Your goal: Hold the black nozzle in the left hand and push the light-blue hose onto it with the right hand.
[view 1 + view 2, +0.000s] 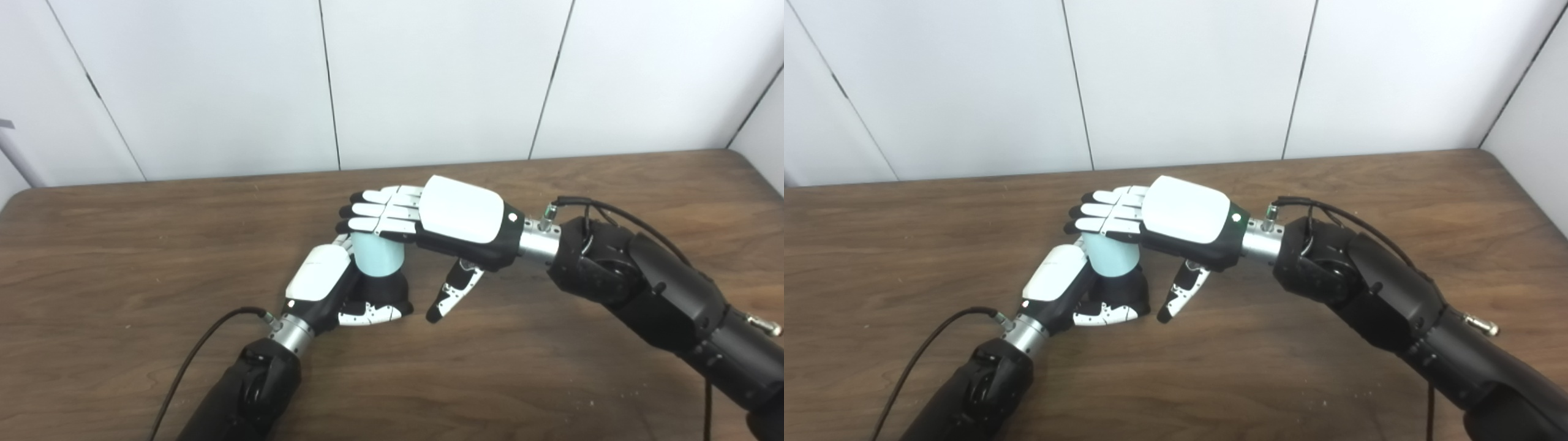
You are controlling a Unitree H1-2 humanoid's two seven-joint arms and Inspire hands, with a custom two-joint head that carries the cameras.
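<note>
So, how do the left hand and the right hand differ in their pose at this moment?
The left hand is low, curled around the black nozzle; the right hand lies flat, palm down, on top of the light-blue hose. The left hand's thumb wraps the nozzle; the right hand's thumb hangs free, touching nothing. Both have white backs and black-tipped fingers.

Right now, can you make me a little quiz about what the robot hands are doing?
1. True or false: the light-blue hose stands upright above the black nozzle.
2. Which robot hand lies flat on top of the hose? A) left B) right
3. Fill in: the left robot hand wraps around the black ____.

Key:
1. True.
2. B: the right robot hand rests on the hose's top with its fingers stretched out and its thumb hanging free.
3. Nozzle.
</note>
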